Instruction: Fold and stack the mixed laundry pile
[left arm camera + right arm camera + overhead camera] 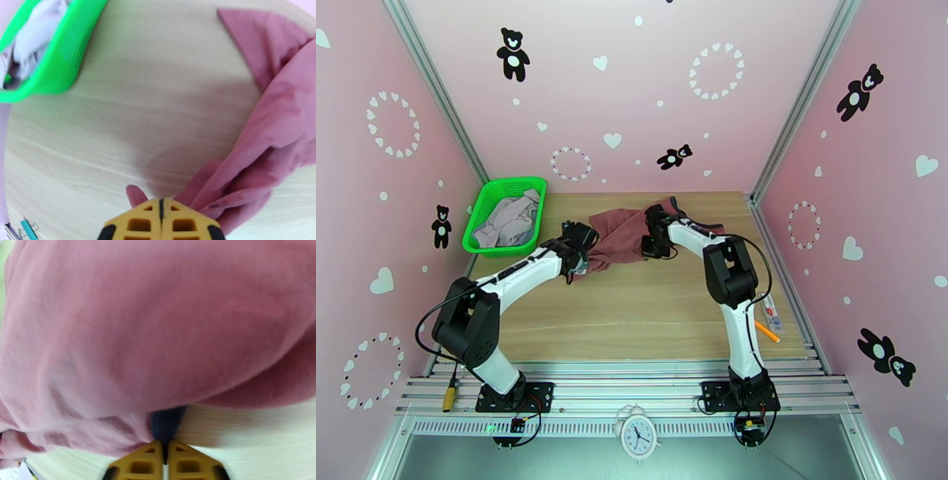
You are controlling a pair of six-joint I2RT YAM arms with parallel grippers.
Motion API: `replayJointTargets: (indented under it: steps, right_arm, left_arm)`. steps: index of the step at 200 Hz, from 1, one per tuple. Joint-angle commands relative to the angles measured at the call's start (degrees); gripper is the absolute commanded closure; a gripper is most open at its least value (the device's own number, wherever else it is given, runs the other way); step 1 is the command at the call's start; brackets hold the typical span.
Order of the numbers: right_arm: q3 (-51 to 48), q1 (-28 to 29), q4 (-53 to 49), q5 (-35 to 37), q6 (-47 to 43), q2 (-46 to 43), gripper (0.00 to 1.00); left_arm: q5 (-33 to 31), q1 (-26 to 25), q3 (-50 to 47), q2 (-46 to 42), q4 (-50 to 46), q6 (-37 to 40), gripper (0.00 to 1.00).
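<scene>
A brick-red tank top (620,234) lies bunched on the wooden table between both arms, part of the mixed laundry pile. My left gripper (581,256) is shut on the garment's left edge; the left wrist view has red cloth (272,130) trailing from the closed yellow fingertips (173,219). On the garment's right side my right gripper (654,246) is shut, with dark trim (168,423) pinched between its yellow fingertips (189,463) and red fabric (158,327) bulging above. Pale grey-lavender garments (508,219) lie in the green basket.
The green mesh basket (485,207) stands at the table's back left corner, close to the left arm. An orange pen (767,331) and a small packet (772,309) lie at the right edge of the table (632,316). Pink walls enclose three sides.
</scene>
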Motion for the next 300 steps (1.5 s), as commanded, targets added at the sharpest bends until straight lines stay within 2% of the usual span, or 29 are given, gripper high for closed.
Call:
replayJointTargets:
  steps: [1,29,63,93,135,176,231,249,275,300]
  right_arm:
    - [-1.1,0.0,-3.0,3.7,-0.9,-4.9,1.0]
    - [-4.3,-0.3,-6.3,8.9,-3.5,-15.2,1.0]
    - [-8.7,0.0,-10.8,13.1,-5.4,-28.0,1.0]
    - [-6.6,0.3,-14.6,16.6,-6.8,-35.9,1.0]
    - [7.1,0.3,-23.8,22.9,-11.4,-37.8,1.0]
    - [15.2,0.3,-28.1,28.8,-15.3,-43.1,1.0]
    - [17.6,0.3,-31.1,21.8,-20.9,-56.1,1.0]
    - [19.0,0.3,-32.5,22.4,-21.5,-58.9,1.0]
    - [19.9,0.2,-32.0,27.8,-23.7,-58.6,1.0]
    - [20.9,-1.6,-30.4,29.8,-26.1,-52.8,1.0]
  left_arm:
    - [-4.1,0.3,5.8,-4.3,-3.2,3.5,1.0]
    - [-5.9,1.8,11.1,-6.5,-5.4,6.4,1.0]
    - [-5.6,4.2,12.4,-8.8,-5.9,8.2,1.0]
    - [-4.7,5.1,12.5,-9.7,-6.0,9.1,1.0]
    - [-4.1,5.1,17.5,-11.0,-8.2,11.3,1.0]
    - [0.8,3.7,28.0,-15.7,-13.1,14.4,1.0]
    - [9.1,-2.5,35.8,-25.6,-19.4,17.2,1.0]
    - [10.6,-3.1,36.8,-28.1,-20.4,17.0,1.0]
    - [8.0,-3.1,37.1,-28.1,-19.3,17.9,1.0]
    - [4.7,-3.1,39.5,-22.7,-17.4,20.1,1.0]
